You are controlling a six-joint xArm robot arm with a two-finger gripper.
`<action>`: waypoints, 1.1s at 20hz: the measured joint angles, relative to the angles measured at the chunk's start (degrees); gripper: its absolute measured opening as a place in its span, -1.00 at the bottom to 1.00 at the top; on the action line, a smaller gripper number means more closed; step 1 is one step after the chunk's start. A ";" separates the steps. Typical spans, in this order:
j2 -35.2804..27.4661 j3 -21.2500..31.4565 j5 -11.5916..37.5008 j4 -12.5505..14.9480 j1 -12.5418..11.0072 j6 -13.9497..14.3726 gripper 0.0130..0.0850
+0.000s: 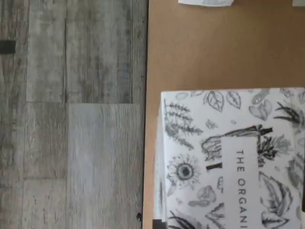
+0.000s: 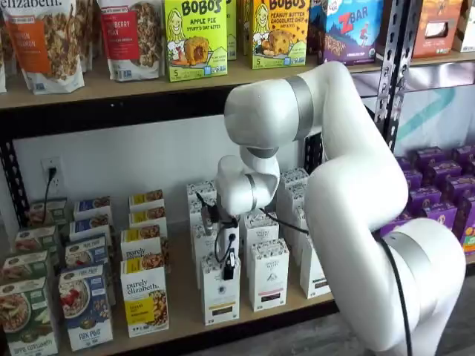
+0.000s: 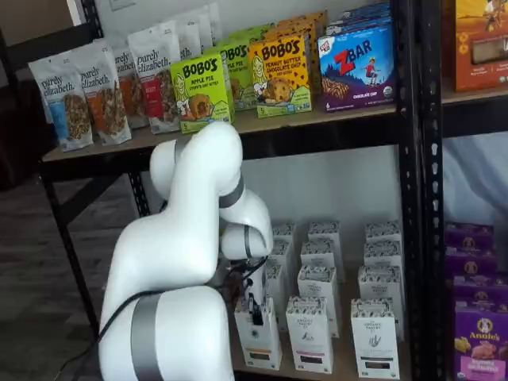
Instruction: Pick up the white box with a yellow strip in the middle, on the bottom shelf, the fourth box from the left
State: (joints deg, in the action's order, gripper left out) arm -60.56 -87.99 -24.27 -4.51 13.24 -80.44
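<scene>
Reaching down, end effector [image 2: 229,268] meets white box [image 2: 220,293].

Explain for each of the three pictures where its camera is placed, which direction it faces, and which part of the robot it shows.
Wrist view: on the wrist, looking down at the white box top, the bottom shelf board and the floor; only a bit of the gripper shows at the edge.
Shelf view: in front of the shelves, facing them; the white arm and the gripper at the white box top.
Other shelf view: in front at an angle; the arm fills the foreground, gripper on the box.
Shared: both shelf views show the gripper at the white box.
</scene>
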 joint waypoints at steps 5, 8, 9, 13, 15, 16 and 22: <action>0.74 0.88 -0.18 0.56 0.26 0.74 0.11; 1.40 1.76 -0.10 -1.54 0.65 -0.75 0.00; 1.44 1.92 0.18 -1.45 0.79 -0.52 0.00; 1.60 2.40 0.89 0.07 1.50 1.50 0.00; 2.06 3.03 0.99 0.48 2.04 2.39 0.00; 2.37 3.39 0.91 0.54 2.30 2.70 0.00; 5.31 7.44 1.13 0.85 4.20 4.84 0.00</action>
State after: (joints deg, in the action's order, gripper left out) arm -55.25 -80.55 -23.15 -3.66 17.43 -75.61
